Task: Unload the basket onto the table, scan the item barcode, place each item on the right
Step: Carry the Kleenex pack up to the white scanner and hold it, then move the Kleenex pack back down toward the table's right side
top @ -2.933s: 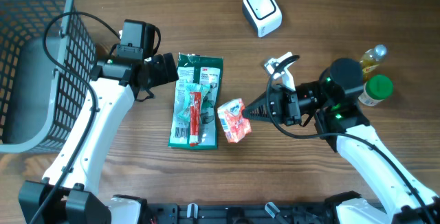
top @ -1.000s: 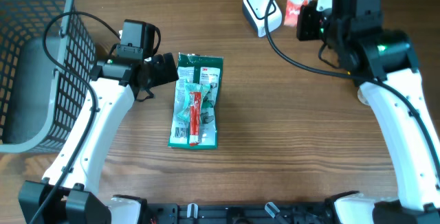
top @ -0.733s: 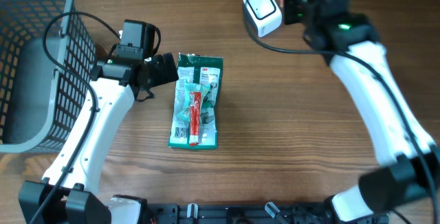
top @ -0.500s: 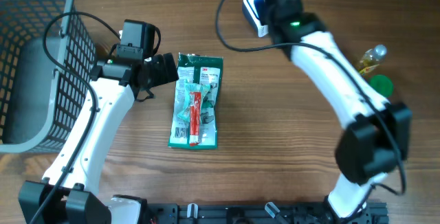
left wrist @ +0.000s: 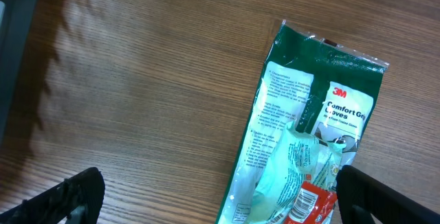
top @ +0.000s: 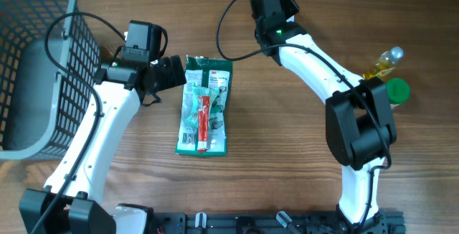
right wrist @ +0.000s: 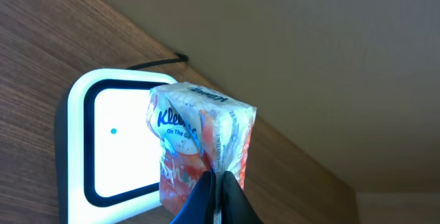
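Note:
A small red and white Kleenex tissue packet (right wrist: 199, 138) hangs in front of the lit white face of the barcode scanner (right wrist: 103, 141), covering its right part. My right gripper (right wrist: 218, 195) is shut on the packet's lower seam. In the overhead view the right arm (top: 301, 44) reaches to the table's far edge and hides the scanner and the packet. My left gripper (top: 177, 72) stands open just left of a green 3M glove package (top: 203, 105). Between its fingers (left wrist: 72, 196) is only air, and they hold nothing.
A grey mesh basket (top: 29, 62) fills the far left. A small oil bottle (top: 385, 62) and a green-lidded jar (top: 393, 90) stand at the right. A red tube packet (top: 203, 119) lies on the green package. The scanner's black cable (right wrist: 161, 61) runs over the back edge.
My right arm carried the tissue packet from above the table's middle to the scanner's face. The left arm and the green package stayed put.

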You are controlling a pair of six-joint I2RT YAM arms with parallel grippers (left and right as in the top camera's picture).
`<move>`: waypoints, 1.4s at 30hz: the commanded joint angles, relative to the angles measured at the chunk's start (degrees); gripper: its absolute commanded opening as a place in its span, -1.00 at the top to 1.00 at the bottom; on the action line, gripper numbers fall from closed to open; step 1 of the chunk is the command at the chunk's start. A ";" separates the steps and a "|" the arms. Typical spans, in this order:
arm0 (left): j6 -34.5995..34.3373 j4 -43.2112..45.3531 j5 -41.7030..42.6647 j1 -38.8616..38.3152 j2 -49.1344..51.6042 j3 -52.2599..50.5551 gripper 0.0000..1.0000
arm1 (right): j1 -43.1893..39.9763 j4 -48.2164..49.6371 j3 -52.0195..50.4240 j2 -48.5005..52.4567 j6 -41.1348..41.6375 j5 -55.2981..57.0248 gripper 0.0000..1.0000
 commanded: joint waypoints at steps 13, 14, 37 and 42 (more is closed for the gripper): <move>0.68 -0.04 -0.50 0.26 -0.48 0.90 -1.00 | -0.22 -21.90 0.37 -26.36 20.87 -4.46 0.91; 0.70 -0.04 -0.52 0.26 -0.48 0.90 -1.00 | -0.33 -25.40 0.37 -28.94 23.10 -6.25 0.91; 0.70 -0.04 -0.50 0.26 -0.48 0.90 -1.00 | -6.05 -59.47 -23.52 -36.13 47.87 -29.46 0.91; 0.70 -0.04 -0.52 0.26 -0.48 0.90 -1.00 | -6.05 -53.40 -30.05 -35.89 49.99 -28.26 0.90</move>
